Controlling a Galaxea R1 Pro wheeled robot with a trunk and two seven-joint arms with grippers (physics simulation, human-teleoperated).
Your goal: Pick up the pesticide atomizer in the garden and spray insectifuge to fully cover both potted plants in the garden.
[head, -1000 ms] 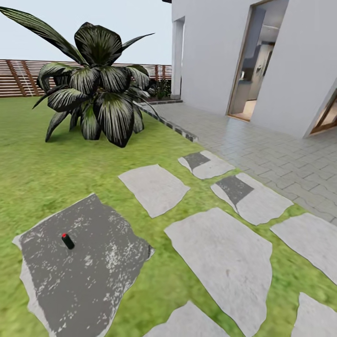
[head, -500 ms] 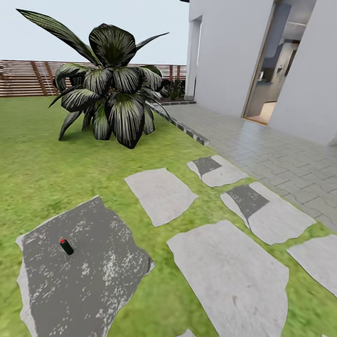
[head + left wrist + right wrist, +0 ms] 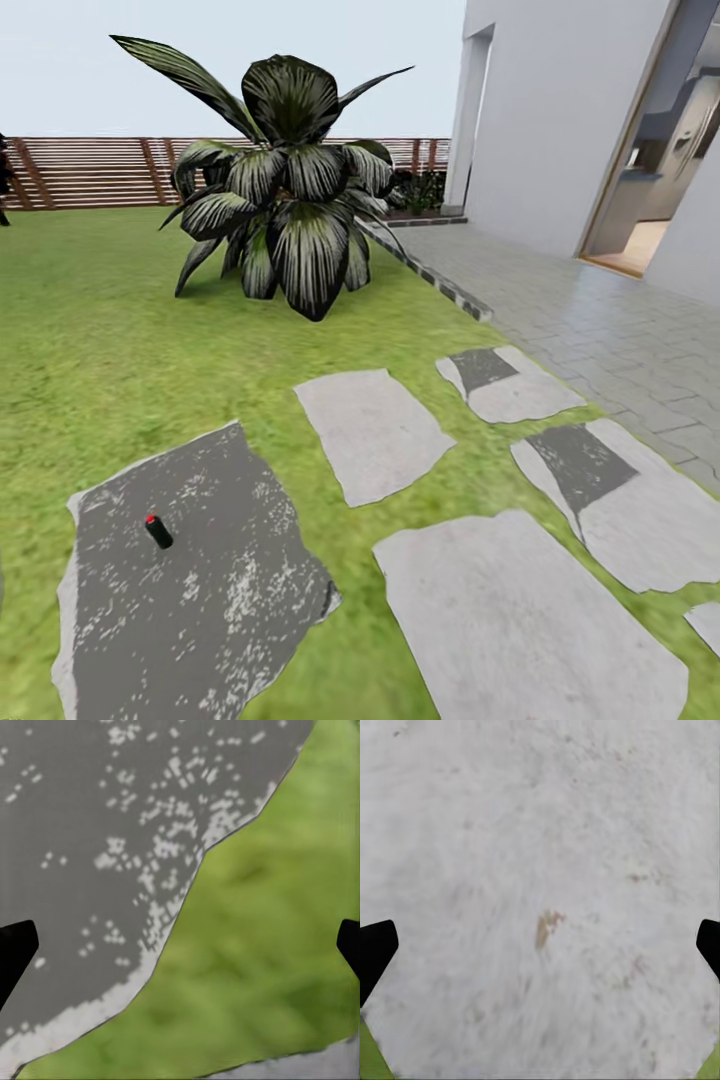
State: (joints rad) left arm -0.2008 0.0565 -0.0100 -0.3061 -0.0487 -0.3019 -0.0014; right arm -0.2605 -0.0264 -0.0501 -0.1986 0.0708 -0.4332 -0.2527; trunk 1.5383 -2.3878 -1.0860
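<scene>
Left hand (image 3: pixel 180 945) wide open, empty, above the edge of a dark speckled stepping stone (image 3: pixel 97 847) and grass (image 3: pixel 262 937). Right hand (image 3: pixel 540 941) wide open, empty, above a pale rough stone (image 3: pixel 540 870). Pesticide atomizer (image 3: pixel 157 531) lying tilted on the dark flat stone; beyond, a huge striped-leaf plant (image 3: pixel 290 200), slatted wooden fence (image 3: pixel 90 172).

Huge striped-leaf plant (image 3: pixel 290 210) beside white house wall (image 3: pixel 560 110), paved walkway (image 3: pixel 600 320).

pesticide atomizer (image 3: pixel 157 531) alone on dark stepping stone (image 3: pixel 200 590), open all round, big striped-leaf plant (image 3: pixel 290 190) well apart
</scene>
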